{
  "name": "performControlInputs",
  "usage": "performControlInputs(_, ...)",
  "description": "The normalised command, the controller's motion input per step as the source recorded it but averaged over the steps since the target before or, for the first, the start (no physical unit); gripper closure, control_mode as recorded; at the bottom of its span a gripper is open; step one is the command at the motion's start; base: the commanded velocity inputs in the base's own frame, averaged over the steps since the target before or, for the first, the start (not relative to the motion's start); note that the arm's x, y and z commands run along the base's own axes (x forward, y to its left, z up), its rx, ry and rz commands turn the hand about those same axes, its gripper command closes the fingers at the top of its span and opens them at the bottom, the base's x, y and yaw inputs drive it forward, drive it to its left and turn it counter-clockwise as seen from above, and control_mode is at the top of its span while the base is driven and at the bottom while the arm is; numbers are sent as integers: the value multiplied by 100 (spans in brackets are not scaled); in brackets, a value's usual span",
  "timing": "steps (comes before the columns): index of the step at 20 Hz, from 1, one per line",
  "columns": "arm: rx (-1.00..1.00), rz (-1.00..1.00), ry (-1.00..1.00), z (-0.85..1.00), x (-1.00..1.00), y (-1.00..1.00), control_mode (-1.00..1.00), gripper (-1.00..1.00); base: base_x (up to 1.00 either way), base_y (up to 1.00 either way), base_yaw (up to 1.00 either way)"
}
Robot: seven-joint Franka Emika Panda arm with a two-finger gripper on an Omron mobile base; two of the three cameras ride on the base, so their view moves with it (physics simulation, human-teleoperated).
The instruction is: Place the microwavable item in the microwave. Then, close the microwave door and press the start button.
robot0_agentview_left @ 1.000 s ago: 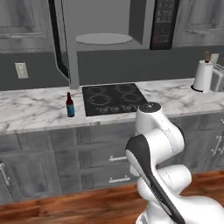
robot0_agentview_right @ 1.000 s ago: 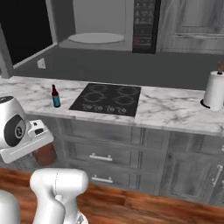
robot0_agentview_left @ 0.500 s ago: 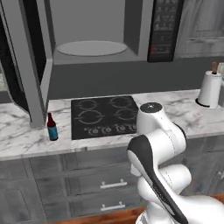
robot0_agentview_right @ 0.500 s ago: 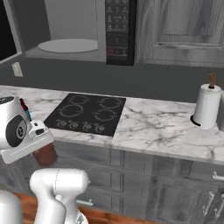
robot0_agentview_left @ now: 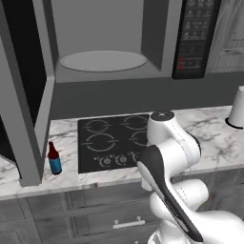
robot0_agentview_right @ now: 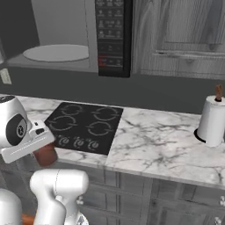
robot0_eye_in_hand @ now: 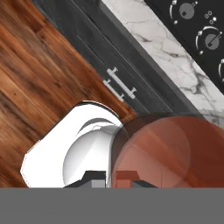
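The microwave [robot0_agentview_left: 157, 28] stands open above the stovetop, its round turntable plate [robot0_agentview_left: 102, 61] bare. Its black button panel [robot0_agentview_left: 195, 38] sits on the right side. The microwave door [robot0_agentview_left: 40, 128] is swung out to the left. In the right base view my gripper [robot0_agentview_right: 41, 147] hangs low in front of the counter edge, shut on the microwavable item [robot0_agentview_right: 45, 154], a short reddish-brown cup. The hand view looks down through that cup [robot0_eye_in_hand: 170, 151] at the cabinet front and wooden floor, with my gripper [robot0_eye_in_hand: 109, 179] closed at its rim.
A black stovetop [robot0_agentview_left: 114, 140] lies in the marble counter [robot0_agentview_right: 154, 140] below the microwave. A slim blue-labelled bottle [robot0_agentview_left: 54, 158] stands at the stovetop's left, close under the open door. A paper towel roll [robot0_agentview_right: 212, 123] stands at the counter's right. Drawers with handles [robot0_eye_in_hand: 119, 84] front the cabinet.
Both base views have drawn closer to the microwave and stovetop, so the base has driven. The arm keeps its pose and the cup stays in the gripper.
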Motion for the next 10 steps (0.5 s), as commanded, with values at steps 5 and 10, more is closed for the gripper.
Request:
performControlInputs(5, 0, 0, 0, 0, 0, 0, 100, 100, 37, 26, -1)
performControlInputs(10, 0, 0, 0, 0, 0, 0, 100, 100, 29, 25, -2)
